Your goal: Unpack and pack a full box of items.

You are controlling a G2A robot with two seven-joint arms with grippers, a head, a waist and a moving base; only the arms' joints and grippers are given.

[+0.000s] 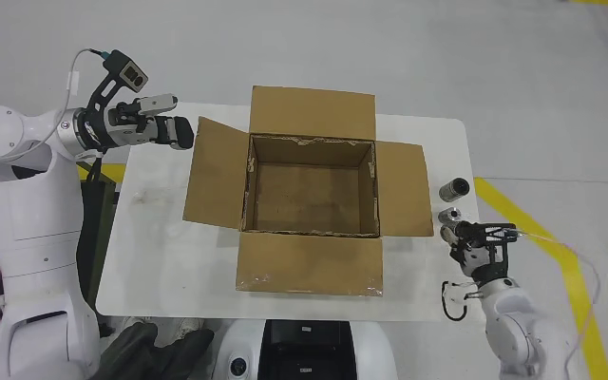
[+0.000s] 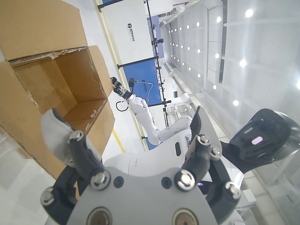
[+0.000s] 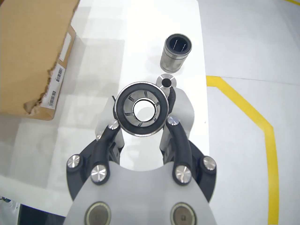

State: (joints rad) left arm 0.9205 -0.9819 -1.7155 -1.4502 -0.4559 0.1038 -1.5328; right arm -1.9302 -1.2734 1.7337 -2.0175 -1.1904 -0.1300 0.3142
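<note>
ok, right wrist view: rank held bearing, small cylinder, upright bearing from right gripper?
1. held linear bearing, in the jaws.
2. small metal cylinder, on the table beside it.
3. upright linear bearing, standing beyond the cylinder.

Open brown cardboard box (image 1: pixel 311 264), flaps spread, mid-table (image 1: pixel 152 247); one steel bearing (image 3: pixel 175 53) upright on the table right of it, second bearing (image 3: pixel 161 118) clamped in right gripper (image 3: pixel 143 103) nearby

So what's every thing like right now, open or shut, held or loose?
Box: open, flaps out, empty.
Left end effector: open, holding nothing.
Right end effector: shut on the metal bearing.
Other bearing: loose on the table, upright.
</note>
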